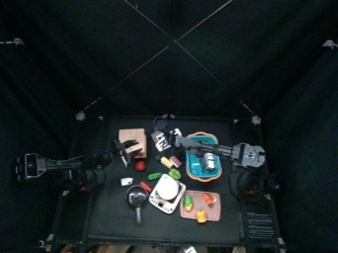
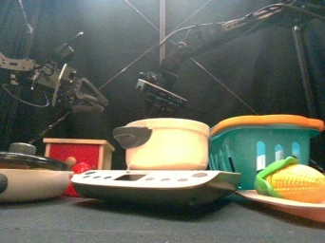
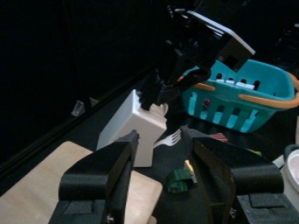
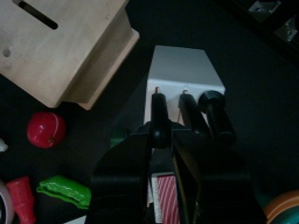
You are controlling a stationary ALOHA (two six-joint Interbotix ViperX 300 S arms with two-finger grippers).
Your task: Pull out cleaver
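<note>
Overhead, no readable writing anywhere. White knife block (image 4: 184, 72) at tabletop's (image 1: 113, 212) 12 o'clock edge; cleaver handle (image 4: 215, 109) protrudes. Right pincer (image 4: 166, 131) pinched on neighbouring thin handle (image 4: 160, 107). Left pincer (image 3: 173, 162) open, empty.

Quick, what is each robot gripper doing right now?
Left gripper: open, holding nothing.
Right gripper: shut over the white knife block, by the handles; holding one cannot be told.

No readable text or labels anywhere
</note>
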